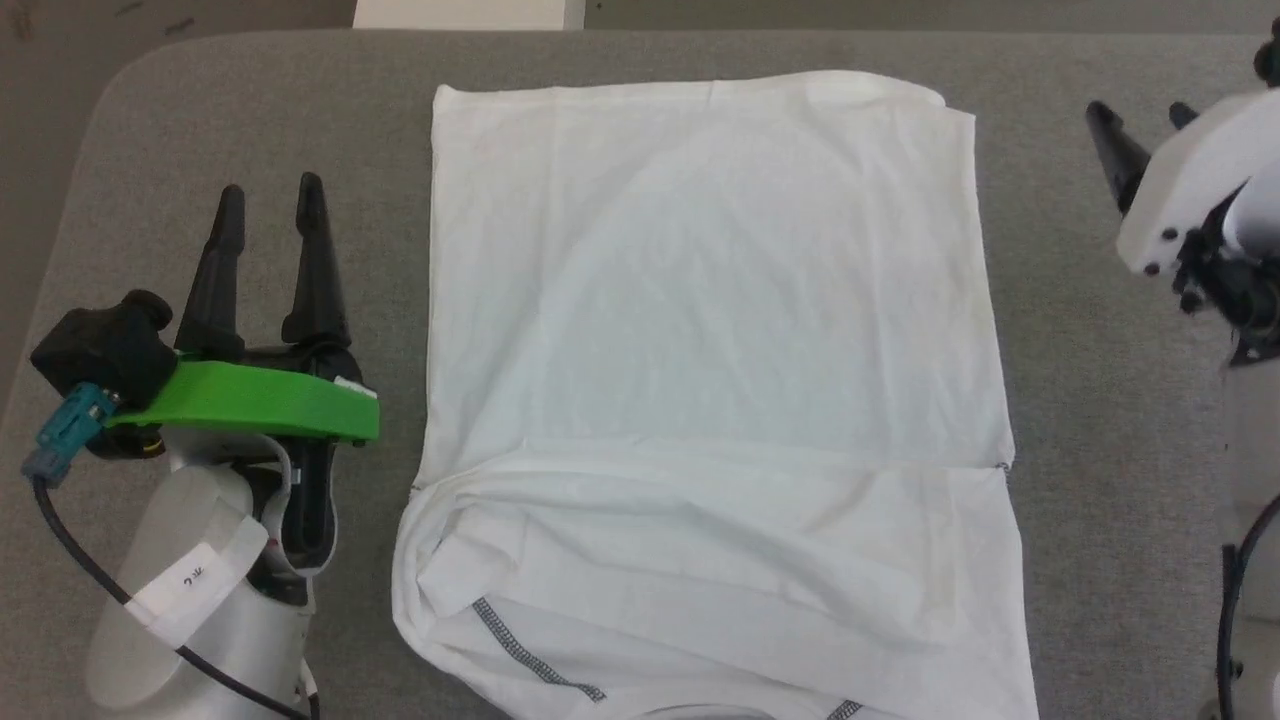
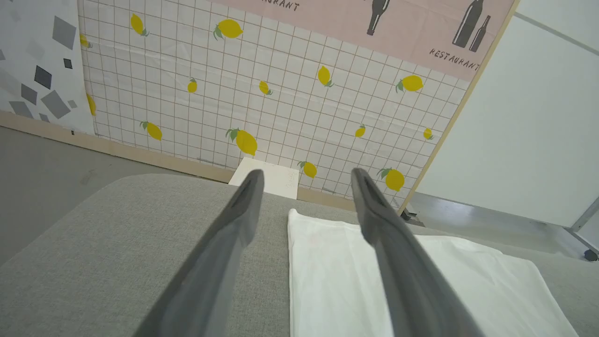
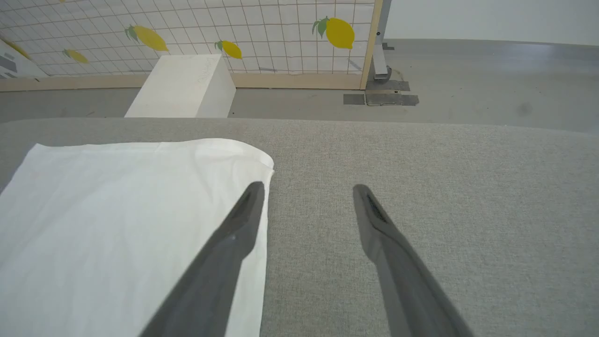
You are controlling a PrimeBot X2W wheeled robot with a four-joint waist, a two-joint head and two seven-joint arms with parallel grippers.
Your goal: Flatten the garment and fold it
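The garment [image 1: 710, 330], a white T-shirt, lies flat in the middle of the grey table [image 1: 250, 110], sleeves folded in over its near part. Dark zigzag stitching [image 1: 530, 655] shows near the bottom edge. My left gripper [image 1: 268, 205] hovers open to the left of the shirt, touching nothing. In the left wrist view its fingers [image 2: 224, 243] straddle the shirt's left edge [image 2: 299, 262] from above. My right gripper [image 1: 1140, 120] stands open at the far right, off the cloth. The right wrist view has the garment [image 3: 117, 215] under its left finger [image 3: 224, 252].
A white box [image 3: 182, 86] stands on the floor beyond the table's far edge, also visible in the head view as a white box [image 1: 465, 12]. A lemon-patterned screen [image 2: 262, 93] rises behind it. Bare grey table [image 3: 421, 187] stretches either side of the shirt.
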